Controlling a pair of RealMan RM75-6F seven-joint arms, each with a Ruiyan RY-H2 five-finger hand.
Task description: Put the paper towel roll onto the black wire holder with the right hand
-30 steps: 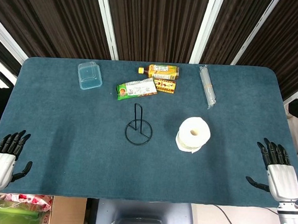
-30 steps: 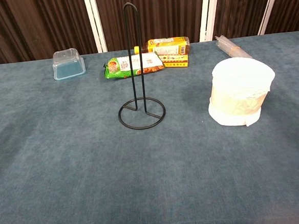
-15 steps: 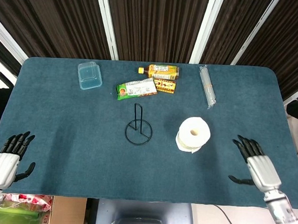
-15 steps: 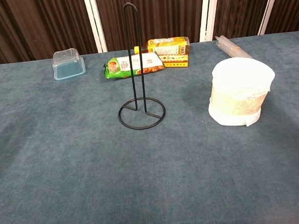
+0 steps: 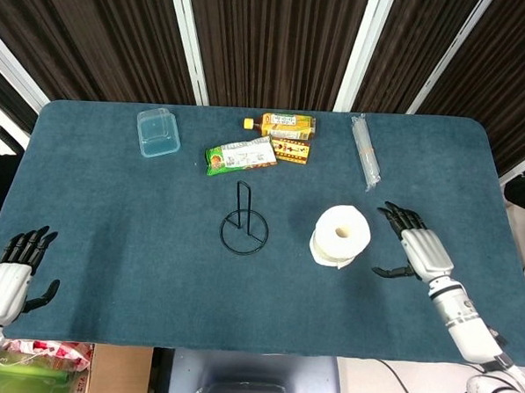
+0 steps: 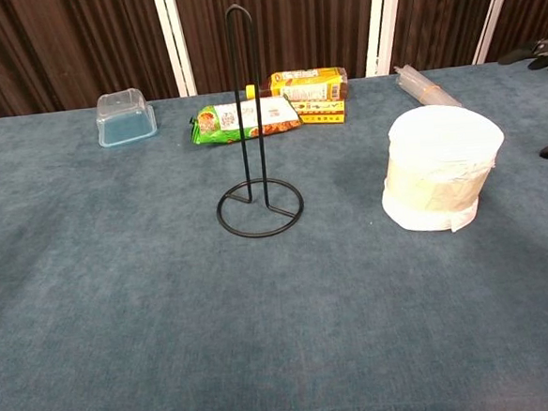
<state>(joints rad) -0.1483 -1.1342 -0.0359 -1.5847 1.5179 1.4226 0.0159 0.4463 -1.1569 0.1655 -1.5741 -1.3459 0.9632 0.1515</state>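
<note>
Two hands in view, neither holding anything; log runs largest to smallest.

Tabletop [image 5: 110, 241]: blue cloth, carries all items.
R hand [image 5: 416, 249]: over tabletop just beside the roll, on its R side, not touching. Fingers [image 5: 394, 212] spread, released. Chest view shows only dark fingertips at the R edge.
Change: 1 s ago R hand hung at the near R corner, well apart from roll; 0.5 s ago halfway in; now next to it. Roll and holder haven't shifted.
Meaning: reach phase approx done, grasp not yet begun. Next, judged: wrap fingers round roll's side, lift above the post.
L hand [image 5: 7, 276]: near L corner, fingers apart, released, idle. Barely moved.
Paper towel roll [image 6: 439, 168]: upright on end, core hole facing up, R of holder, apart from it. Loose sheet flap at lower front.
Black wire holder [image 6: 255, 132]: ring base, tall upright loop, centre of tabletop, bare.
Risk, judged: post is tall, so roll needs a high lift w/ core lined up; light holder may tip if knocked.
Far side: clear box [image 5: 157, 131], green snack pack [image 5: 240, 156], drink bottle [image 5: 284, 124], sleeve of cups [image 5: 365, 149]. Unmoved.
</note>
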